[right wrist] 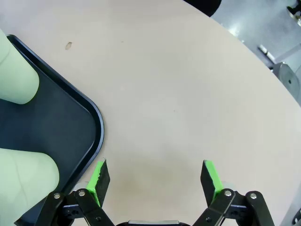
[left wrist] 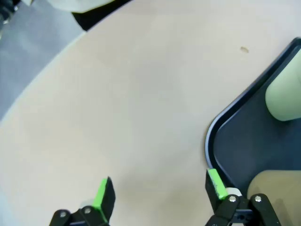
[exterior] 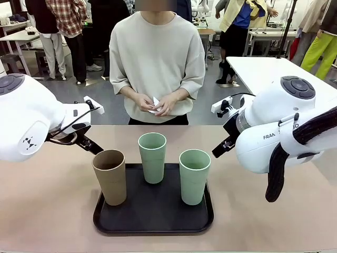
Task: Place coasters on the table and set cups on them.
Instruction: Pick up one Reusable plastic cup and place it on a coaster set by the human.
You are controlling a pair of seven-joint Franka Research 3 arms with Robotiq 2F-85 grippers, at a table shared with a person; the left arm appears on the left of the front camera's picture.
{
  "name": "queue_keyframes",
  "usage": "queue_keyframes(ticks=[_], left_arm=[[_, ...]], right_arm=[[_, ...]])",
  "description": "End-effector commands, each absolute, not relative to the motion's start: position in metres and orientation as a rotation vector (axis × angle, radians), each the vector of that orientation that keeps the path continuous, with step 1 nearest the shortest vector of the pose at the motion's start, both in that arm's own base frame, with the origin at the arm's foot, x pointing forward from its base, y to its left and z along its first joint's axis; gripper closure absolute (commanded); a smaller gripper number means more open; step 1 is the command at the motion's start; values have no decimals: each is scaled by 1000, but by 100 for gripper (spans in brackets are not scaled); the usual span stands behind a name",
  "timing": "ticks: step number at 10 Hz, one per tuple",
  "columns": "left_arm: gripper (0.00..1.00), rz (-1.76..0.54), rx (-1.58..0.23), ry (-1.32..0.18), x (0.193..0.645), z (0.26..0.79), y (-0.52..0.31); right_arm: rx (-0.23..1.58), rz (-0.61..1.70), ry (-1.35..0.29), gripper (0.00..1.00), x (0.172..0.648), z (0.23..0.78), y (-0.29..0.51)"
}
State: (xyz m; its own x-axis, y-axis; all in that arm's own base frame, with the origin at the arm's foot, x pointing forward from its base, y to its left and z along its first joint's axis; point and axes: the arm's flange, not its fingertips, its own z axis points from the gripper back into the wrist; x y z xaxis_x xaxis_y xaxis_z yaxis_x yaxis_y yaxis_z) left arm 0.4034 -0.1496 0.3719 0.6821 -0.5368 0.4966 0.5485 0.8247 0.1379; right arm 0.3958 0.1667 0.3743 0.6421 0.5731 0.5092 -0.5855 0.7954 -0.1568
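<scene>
Starting largest: counter status? (K.)

Beige counter (exterior: 47, 211) spans the front view. A person (exterior: 157, 58) stands at its far edge. (M.)

Tray? (K.)

Black tray (exterior: 152, 224) lies flat on the counter at the near middle, between the two arms. (M.)

Cups? (K.)

All three cups stand upright on the tray, apart from one another. The brown cup (exterior: 110, 176) is at the left front, one green cup (exterior: 152, 157) is at the back middle, and the other green cup (exterior: 194, 175) is at the right front. (M.)

Grippers? (K.)

Left gripper (left wrist: 158, 184) is spread wide with nothing between the jaws. It hovers over bare counter beside the tray's corner, and one pad hangs over the rim near the brown cup. Right gripper (right wrist: 154, 172) is spread just as wide and empty, over bare counter beside the tray's other corner. (M.)

Coasters? (K.)

A small white piece, the coasters (exterior: 154, 101), is held between the person's hands (exterior: 167, 107) at waist height, beyond the counter's far edge. Cannot tell how many. (M.)
</scene>
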Motion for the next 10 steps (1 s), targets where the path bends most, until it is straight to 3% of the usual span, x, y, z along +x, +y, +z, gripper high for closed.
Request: queue_keyframes(ticks=[1,10], left_arm=[[0,-609,-23,-550,403,372,-150],[0,-609,-23,-550,403,372,-150]], right_arm=[[23,660,-572,0,396,374,167],[23,660,-572,0,396,374,167]])
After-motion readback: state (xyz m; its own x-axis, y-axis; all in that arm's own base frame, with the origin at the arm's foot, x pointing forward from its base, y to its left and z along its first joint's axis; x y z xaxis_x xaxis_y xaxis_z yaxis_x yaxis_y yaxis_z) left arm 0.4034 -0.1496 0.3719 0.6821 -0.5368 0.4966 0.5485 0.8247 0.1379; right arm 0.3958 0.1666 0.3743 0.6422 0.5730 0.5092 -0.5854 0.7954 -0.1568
